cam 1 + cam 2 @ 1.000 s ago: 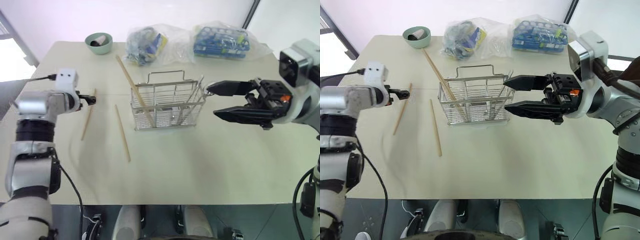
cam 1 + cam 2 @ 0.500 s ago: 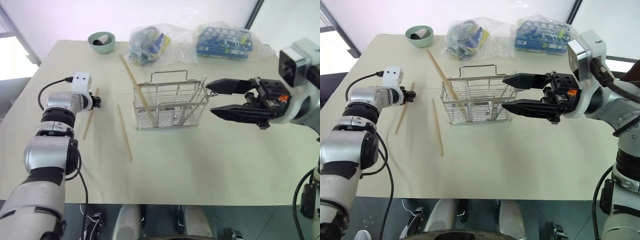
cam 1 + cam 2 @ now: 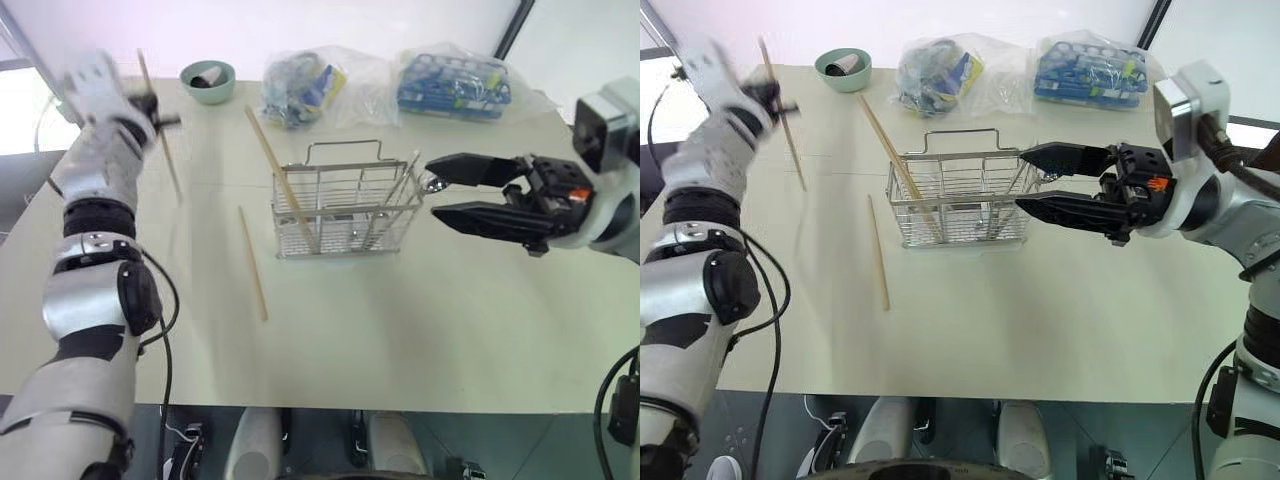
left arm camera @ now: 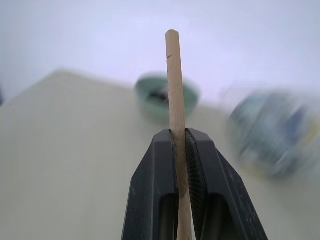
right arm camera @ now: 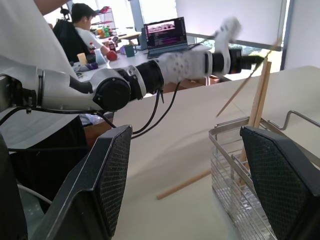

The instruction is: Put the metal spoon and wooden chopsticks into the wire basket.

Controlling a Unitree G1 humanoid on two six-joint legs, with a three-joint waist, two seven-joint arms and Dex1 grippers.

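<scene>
Left hand point(image 4: 181, 137): clenched on one wooden chopstick point(image 3: 781, 112), raised above the far left part of the counter point(image 3: 400, 320); the stick ran between the two black fingers point(image 4: 150, 185) and stuck out past their tips.
Held chopstick: clear of the counter, slanted, its upper end near the far left corner and its lower end hanging over the cream surface.
Right hand point(image 3: 435, 198): released, fingers spread wide and level, pointing at the right end of the wire basket point(image 3: 345, 205), with nothing between them.
Wire basket: upright near the middle of the counter, loop handle on top.
Chopsticks in basket point(image 3: 280, 175): two, leaning in the basket's left part, upper ends jutting out toward the far left.
Chopstick on counter point(image 3: 252, 262): flat just left of the basket, in front of its left corner, apart from it.
Metal pieces point(image 3: 400, 185): thin silver handles stood leaning in the basket's right end; one was the metal spoon, its bowl at the top.
Green bowl point(image 3: 207, 82): at the far edge, left.
Two plastic bags point(image 3: 310, 85): along the far edge behind the basket.
</scene>
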